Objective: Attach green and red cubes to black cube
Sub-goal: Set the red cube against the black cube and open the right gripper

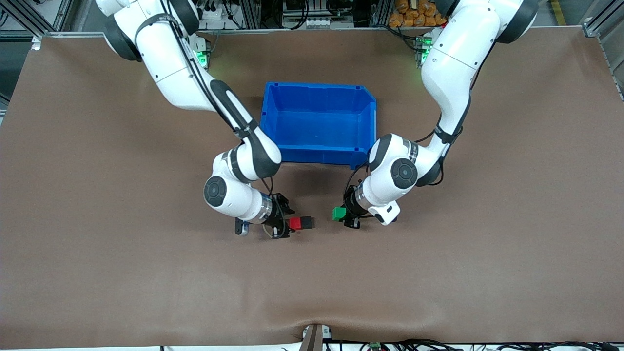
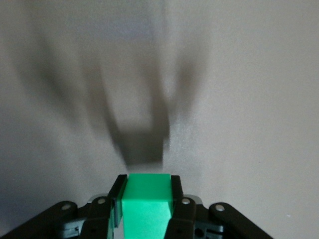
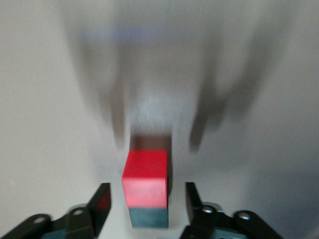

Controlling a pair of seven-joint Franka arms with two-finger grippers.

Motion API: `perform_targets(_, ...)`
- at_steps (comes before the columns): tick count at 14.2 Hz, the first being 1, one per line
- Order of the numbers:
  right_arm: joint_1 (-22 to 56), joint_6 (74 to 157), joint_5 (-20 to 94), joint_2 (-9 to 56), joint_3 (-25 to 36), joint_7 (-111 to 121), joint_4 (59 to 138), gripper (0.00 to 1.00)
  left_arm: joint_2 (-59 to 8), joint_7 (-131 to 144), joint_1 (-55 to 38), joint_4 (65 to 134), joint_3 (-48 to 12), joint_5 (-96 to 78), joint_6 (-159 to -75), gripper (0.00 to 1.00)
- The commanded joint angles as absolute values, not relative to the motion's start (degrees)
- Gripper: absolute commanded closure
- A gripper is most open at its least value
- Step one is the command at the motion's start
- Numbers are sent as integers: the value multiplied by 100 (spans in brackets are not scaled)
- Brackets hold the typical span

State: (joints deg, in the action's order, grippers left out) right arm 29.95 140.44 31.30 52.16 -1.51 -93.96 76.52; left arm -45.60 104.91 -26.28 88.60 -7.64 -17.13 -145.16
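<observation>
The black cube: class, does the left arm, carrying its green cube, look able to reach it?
Probably yes. The black cube, joined to the red cube, faces the green cube in the left gripper with only bare table between.

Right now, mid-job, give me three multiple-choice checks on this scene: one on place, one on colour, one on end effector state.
1. Where is the blue bin?
A. Farther from the front camera than the cubes
B. Between the cubes
C. Nearer to the front camera than the cubes

2. Which cube sits joined to the black cube?
A. Green
B. Red
C. None

3. The right end effector is:
A. Shut on the red cube
B. Out of view
C. Open around the pair

Key: 1 A, it lies higher in the front view. 2 B, the red cube touches it. 3 C, gaps show beside both fingers; the left end effector is shut on the green cube.
</observation>
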Motion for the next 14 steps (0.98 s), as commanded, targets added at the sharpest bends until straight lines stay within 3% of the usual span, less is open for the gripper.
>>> perform_targets(1,3007,13967,3050,5283,-105,-9528,7392,0,-4614,10529,-2689,8736,-703,-1793,-14555,100)
perform_targets(4,2673,12731,2927,5028,-62,-9518,7182,0,-4719,10678,-2689,8605,-712,-1819,-14669,100)
perform_targets(7,2418,11412,1859,4966,79,-9205,6323,0,-4974,11073,-2795,8210,-703,-1811,-14678,100)
perform_targets(14,1487,10014,1336,4220,132,-6649,6003,0,-5422,11716,-3050,7533,-615,-1793,-14687,100)
